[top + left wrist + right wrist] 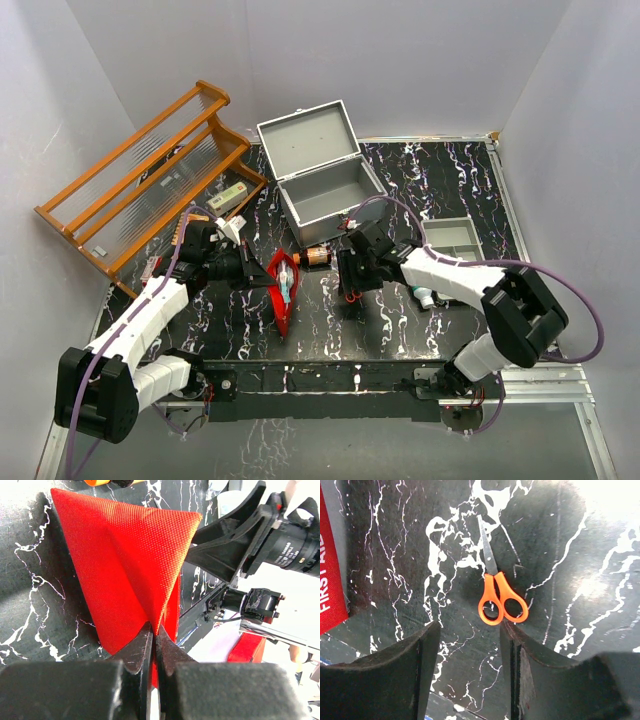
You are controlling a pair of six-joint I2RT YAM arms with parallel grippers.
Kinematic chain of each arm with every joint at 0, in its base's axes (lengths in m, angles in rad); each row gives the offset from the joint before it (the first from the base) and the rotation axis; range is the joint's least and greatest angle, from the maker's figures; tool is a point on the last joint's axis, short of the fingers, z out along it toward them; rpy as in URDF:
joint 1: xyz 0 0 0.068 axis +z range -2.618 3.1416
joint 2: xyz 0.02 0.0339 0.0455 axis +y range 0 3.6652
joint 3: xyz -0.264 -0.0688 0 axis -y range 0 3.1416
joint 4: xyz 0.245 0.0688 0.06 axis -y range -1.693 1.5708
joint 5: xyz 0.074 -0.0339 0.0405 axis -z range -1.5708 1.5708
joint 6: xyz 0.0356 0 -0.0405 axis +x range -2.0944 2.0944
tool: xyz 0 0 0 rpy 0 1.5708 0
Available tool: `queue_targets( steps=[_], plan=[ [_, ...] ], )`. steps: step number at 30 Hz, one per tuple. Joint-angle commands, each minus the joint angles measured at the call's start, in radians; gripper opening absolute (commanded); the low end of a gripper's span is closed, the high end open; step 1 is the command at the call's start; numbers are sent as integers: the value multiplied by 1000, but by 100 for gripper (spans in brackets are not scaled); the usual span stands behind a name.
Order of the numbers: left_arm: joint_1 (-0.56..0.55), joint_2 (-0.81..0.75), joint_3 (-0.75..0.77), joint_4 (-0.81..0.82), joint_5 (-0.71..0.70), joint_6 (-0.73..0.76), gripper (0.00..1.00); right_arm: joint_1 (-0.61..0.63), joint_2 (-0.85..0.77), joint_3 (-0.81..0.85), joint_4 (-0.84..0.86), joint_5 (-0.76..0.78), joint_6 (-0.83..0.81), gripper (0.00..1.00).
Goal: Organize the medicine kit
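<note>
The left gripper [154, 630], reaching toward 3 o'clock, is pinched tight on the red pouch [125, 555]. The right gripper [469, 635] points down, jaws apart above the orange scissors [501, 600], which the top view partly hides.

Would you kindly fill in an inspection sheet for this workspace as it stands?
Surface: black marbled table, no spills seen.
Job's things: medicine kit, lid open, inside looks empty; red pouch; orange scissors.
Clutter: grey tray, brown bottle.
Grippers: left gripper, jaws shut on red pouch; right gripper, jaws open over orange scissors.
Cables: purple cables loop beside both arms.
Surroundings: wooden rack, plain walls.
</note>
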Motion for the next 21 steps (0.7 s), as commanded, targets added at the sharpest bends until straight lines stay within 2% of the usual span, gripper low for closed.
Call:
queue_targets(
  steps=[1, 7, 16, 21],
  plan=[
    [-3, -24, 9, 15, 28, -6, 0, -1, -66, 20, 4, 107, -56, 48],
    [-4, -34, 5, 20, 29, -14, 0, 1, -14, 44, -48, 166, -151, 48],
    [-3, -21, 11, 14, 32, -2, 0, 10, 63, 105, -88, 121, -230, 48],
    [-3, -16, 10, 19, 31, -4, 0, 16, 83, 117, -102, 132, -246, 36]
  ],
)
